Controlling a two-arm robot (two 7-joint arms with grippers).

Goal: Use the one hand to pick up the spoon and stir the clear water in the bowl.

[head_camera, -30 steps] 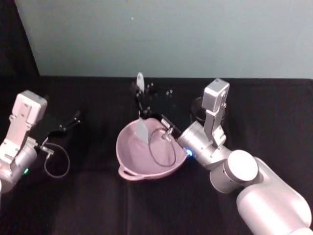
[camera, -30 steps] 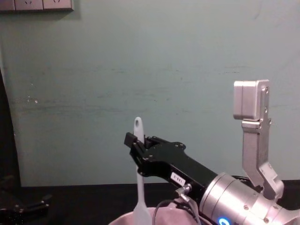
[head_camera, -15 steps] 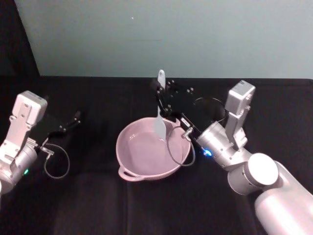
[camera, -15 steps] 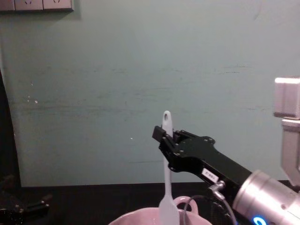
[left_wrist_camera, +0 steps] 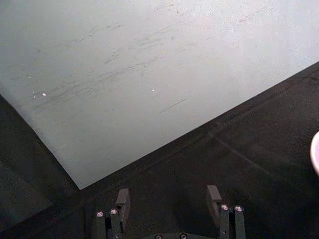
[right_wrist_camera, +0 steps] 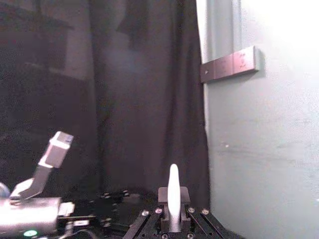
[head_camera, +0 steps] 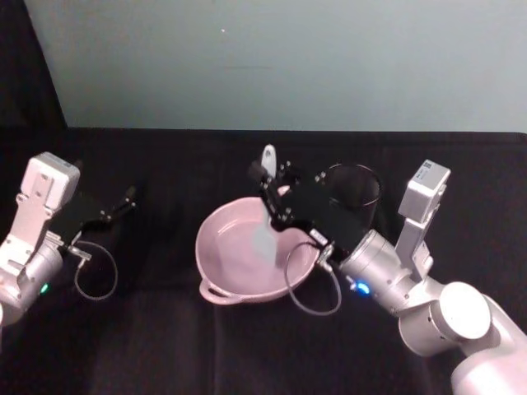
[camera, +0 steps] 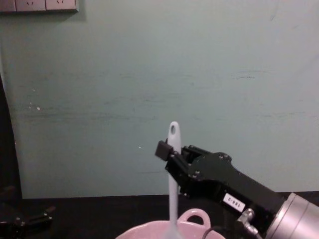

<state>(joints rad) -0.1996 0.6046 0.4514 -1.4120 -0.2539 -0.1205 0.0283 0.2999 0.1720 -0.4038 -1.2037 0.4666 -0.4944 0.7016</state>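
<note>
The pale pink bowl [head_camera: 216,233] sits mid-table, its loop handle [camera: 195,216] showing in the chest view. My right gripper [head_camera: 269,186] hovers over the bowl's far right part, shut on the handle of the white spoon [head_camera: 264,236]. The spoon stands upright, with its blade down inside the bowl and the holed end poking up above the fingers [camera: 172,130]. From the right wrist, the handle tip [right_wrist_camera: 173,189] rises between the shut jaws. My left gripper [head_camera: 123,202] rests open over the cloth at the far left, well away from the bowl.
A black wire-mesh cup [head_camera: 355,191] stands just behind the right gripper's wrist, right of the bowl. A grey cable loop [head_camera: 311,284] hangs from the right wrist over the bowl's near right rim. Black cloth [head_camera: 165,346] covers the table; a teal wall runs behind it.
The right gripper carried the spoon from the bowl's left side to its right, then drew it nearer. The right elbow swung right. The left arm stayed put.
</note>
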